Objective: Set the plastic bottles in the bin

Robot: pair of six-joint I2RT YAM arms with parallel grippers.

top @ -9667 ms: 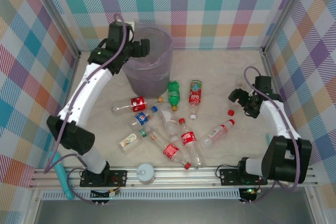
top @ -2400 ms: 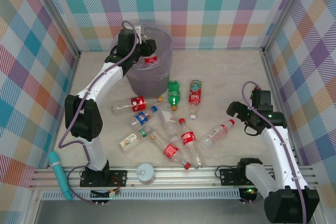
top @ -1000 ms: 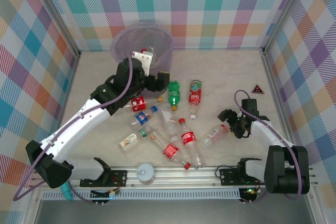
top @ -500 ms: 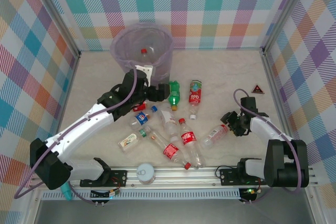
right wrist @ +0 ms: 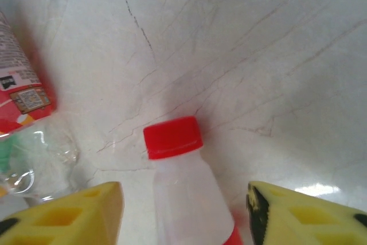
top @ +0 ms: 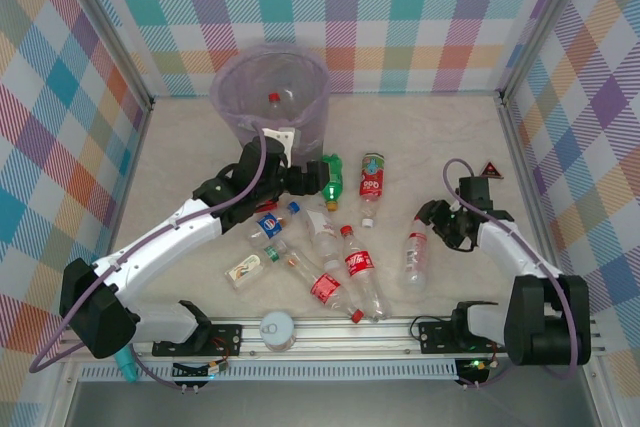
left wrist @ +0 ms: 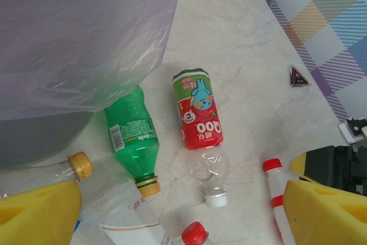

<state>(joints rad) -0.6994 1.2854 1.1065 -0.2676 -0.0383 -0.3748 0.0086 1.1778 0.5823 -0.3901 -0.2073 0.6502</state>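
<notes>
Right gripper (right wrist: 182,194), spread, straddles a red-capped clear plastic bottle (top: 415,259) near the desk's (top: 430,137) right edge. Left gripper (left wrist: 183,206), also spread, hovers by a green plastic bottle (left wrist: 135,139) beside the lilac-lined round bin (top: 320,107), far-left. One red-capped bottle (top: 272,99) lies inside; about nine remain.

Bin liner (left wrist: 86,27): thin crinkly transl. plastic. Green bottle (left wrist: 133,136): glossy plastic. Tabletop (left wrist: 246,55): smooth marble-look, slight sheen.

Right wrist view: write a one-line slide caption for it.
Open yellow fingers straddle a red-capped translucent plastic bottle lying on the pale marbled table.
</notes>
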